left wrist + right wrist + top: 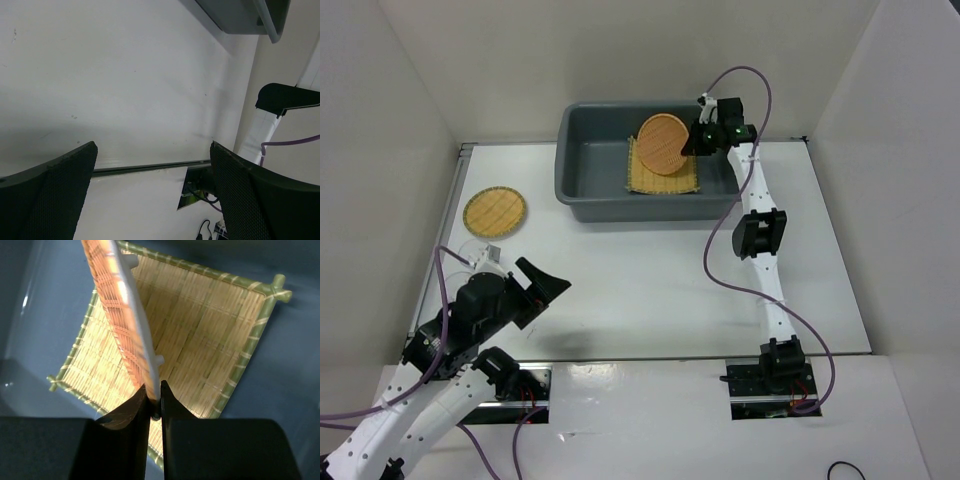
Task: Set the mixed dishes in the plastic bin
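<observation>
Each arm [772,300] has white links [755,185], black joints [760,235], a black end effector [548,277] and a purple cable [708,262], its base [770,378] at the tabletop's [640,270] near edge.

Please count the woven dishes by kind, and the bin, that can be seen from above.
Round woven discs: 2, the orange-brown disc and the yellow-tan disc
Square woven mat: 1
Plastic bin: 1
Total: 4

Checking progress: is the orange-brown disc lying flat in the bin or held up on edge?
On edge: right fingers pinch the rim of the orange-brown disc above the square mat in the bin.
</observation>
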